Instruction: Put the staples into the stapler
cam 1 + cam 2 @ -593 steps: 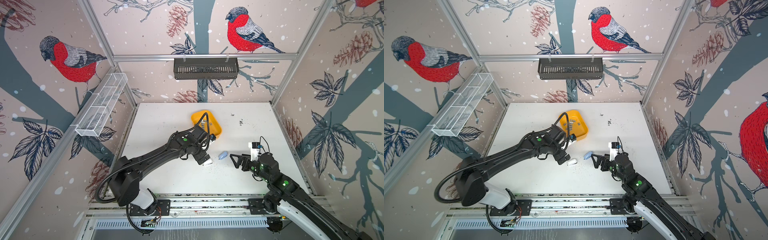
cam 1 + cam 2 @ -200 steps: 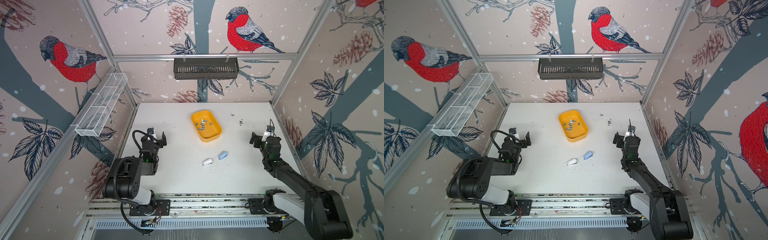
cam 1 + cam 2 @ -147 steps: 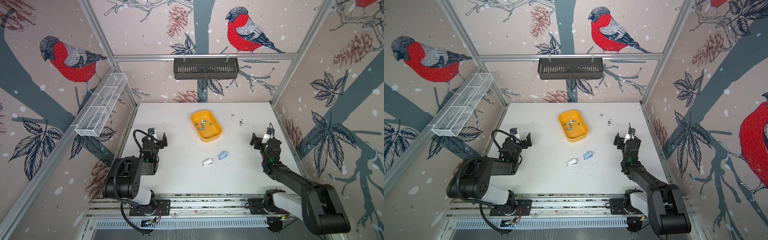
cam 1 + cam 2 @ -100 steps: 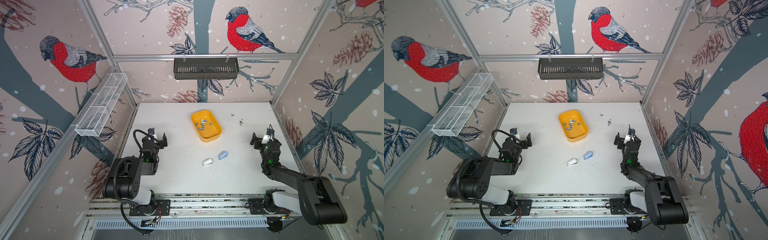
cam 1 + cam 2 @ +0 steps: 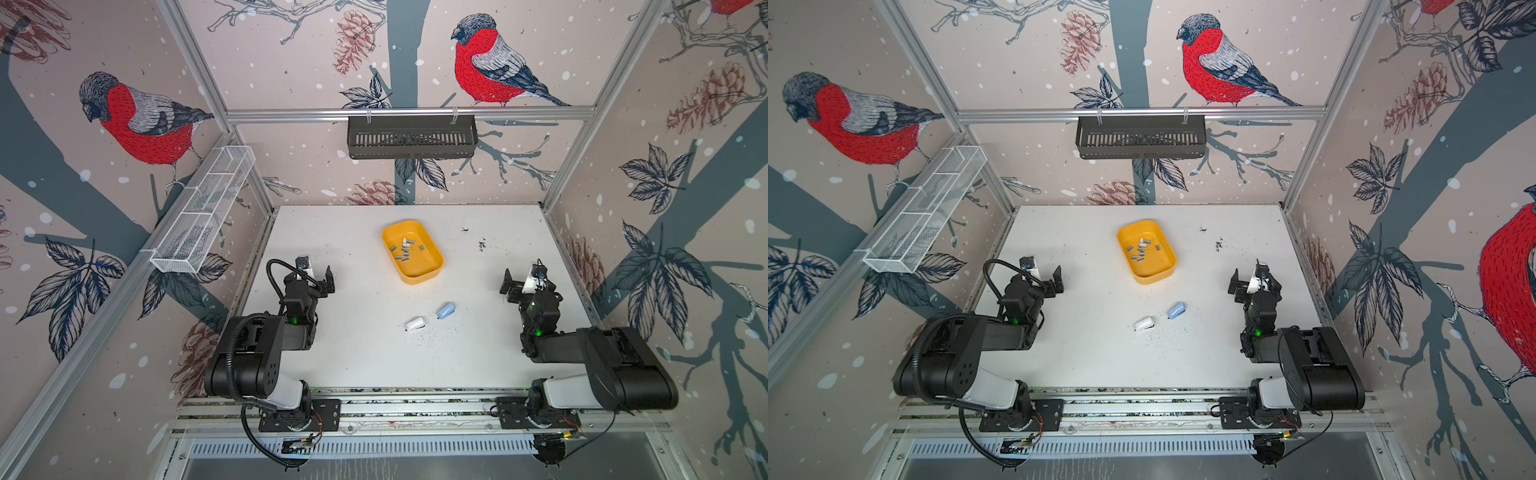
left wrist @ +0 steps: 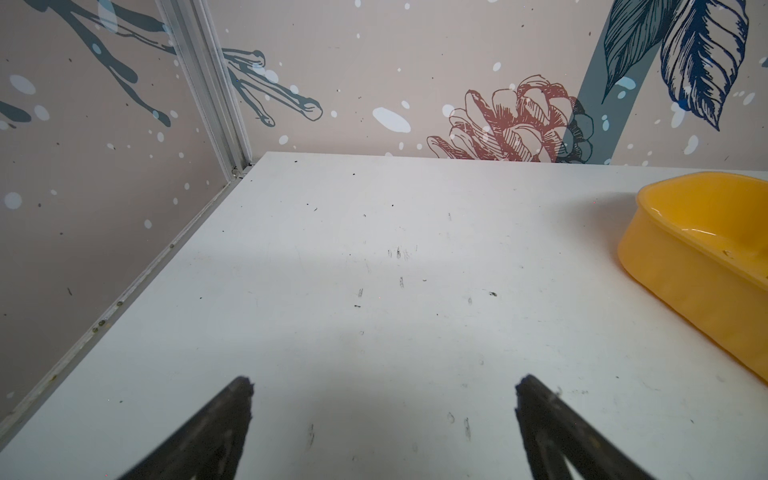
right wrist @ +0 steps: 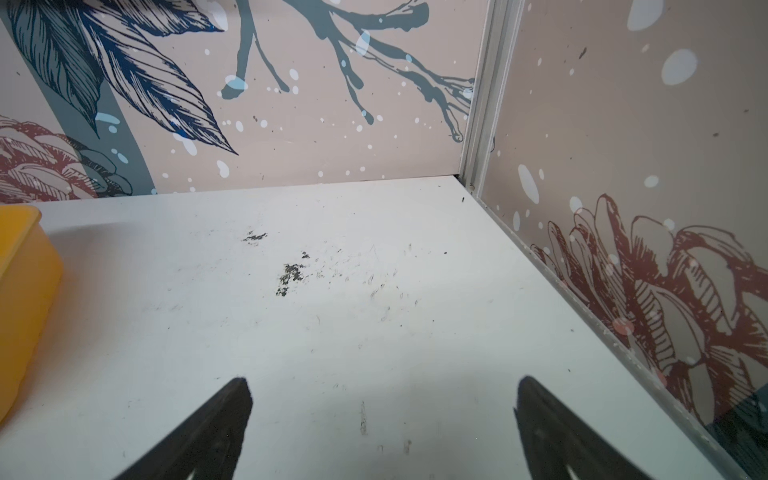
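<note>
Several grey staples [image 5: 405, 249] [image 5: 1142, 251] lie in the yellow tray [image 5: 432, 270] [image 5: 1165, 272] at the middle back of the white table. Two small staplers lie in front of it, one white [image 5: 414, 323] [image 5: 1145, 323] and one blue [image 5: 445, 310] [image 5: 1176, 310]. My left gripper [image 5: 316, 277] [image 5: 1043, 279] [image 6: 384, 386] rests open at the table's left side, nothing between its fingers. Opposite it, at the right side, my right gripper [image 5: 528, 284] [image 5: 1255, 284] [image 7: 383, 384] is open and empty too. Both are far from the staplers. Each wrist view catches only part of the tray.
A black slotted basket [image 5: 411, 137] hangs on the back wall and a white wire rack [image 5: 203, 212] on the left wall. Dark specks [image 5: 482, 244] [image 7: 289, 276] mark the table at the back right. Fine debris lies beside the white stapler. Walls close three sides.
Three seconds ago both grippers were at the staplers in the middle; they have pulled back to the sides. Over the last second the right arm folded down further; the left stayed still.
</note>
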`<action>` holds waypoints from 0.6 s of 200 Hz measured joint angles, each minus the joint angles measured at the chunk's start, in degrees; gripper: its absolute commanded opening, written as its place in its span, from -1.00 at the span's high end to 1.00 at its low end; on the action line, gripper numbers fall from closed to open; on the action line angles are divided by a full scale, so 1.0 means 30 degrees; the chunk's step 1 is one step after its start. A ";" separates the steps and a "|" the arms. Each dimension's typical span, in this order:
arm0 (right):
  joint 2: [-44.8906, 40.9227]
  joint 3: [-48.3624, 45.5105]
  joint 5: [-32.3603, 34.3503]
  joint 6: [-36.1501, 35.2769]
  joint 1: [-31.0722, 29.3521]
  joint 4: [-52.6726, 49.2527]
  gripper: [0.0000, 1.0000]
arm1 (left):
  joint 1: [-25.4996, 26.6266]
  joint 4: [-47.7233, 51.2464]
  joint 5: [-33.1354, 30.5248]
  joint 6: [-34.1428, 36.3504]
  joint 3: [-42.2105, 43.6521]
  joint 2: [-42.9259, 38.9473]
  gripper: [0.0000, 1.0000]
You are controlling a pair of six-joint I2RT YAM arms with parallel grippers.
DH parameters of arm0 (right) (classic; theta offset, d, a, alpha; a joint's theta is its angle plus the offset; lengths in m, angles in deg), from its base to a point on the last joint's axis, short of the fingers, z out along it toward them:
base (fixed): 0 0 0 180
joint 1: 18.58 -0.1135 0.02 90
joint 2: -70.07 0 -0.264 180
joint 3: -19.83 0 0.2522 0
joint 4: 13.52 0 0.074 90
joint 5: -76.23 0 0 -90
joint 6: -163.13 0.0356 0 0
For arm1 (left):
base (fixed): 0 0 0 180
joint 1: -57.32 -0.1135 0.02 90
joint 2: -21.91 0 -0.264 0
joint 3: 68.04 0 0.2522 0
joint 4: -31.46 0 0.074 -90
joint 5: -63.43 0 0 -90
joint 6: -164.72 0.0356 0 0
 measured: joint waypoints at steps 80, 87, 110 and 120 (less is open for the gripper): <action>0.1042 0.1872 -0.0787 0.0117 0.0503 -0.0685 -1.00 | 0.0000 0.0015 0.0000 -0.0007 0.0000 0.0000 -0.96; 0.1056 0.1894 -0.0656 0.0131 0.0466 -0.0860 -0.99 | 0.0000 0.0022 0.0000 -0.0007 0.0000 0.0000 -0.96; 0.1078 0.1916 -0.0197 0.0219 0.0415 -0.0954 -0.99 | 0.0000 0.0036 0.0000 -0.0007 0.0000 0.0000 -0.96; 0.1078 0.1916 -0.0117 0.0444 0.0430 -0.0969 -0.99 | 0.0000 0.0036 0.0000 -0.0007 0.0000 0.0000 -0.96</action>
